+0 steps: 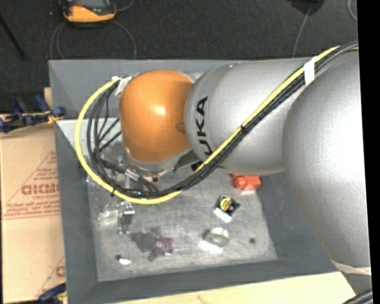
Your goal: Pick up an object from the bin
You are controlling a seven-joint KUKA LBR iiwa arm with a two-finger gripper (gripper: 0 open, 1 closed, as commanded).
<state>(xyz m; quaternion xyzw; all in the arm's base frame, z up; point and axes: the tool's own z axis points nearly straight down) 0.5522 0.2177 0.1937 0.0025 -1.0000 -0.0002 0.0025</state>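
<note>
- Hand hangs low under the orange wrist cover, just up and left of the small purple piece. I cannot tell whether it is apart or together.
- That purple piece lies on the floor of the grey bin, towards its near side. Being close to the hand, it looks to me the likeliest pick.
- It seems small and light, perhaps crumpled and soft. I would take it across its middle, pressing down close to the floor so it does not slide away.
- Right of the purple piece sits a clear, silvery round thing, probably slippery.
- Further up and right of the purple piece are a black-and-yellow block and an orange-red piece. Both look stiffer and easier to pinch.
- Down and left of the purple piece lies a tiny white bit.
</note>
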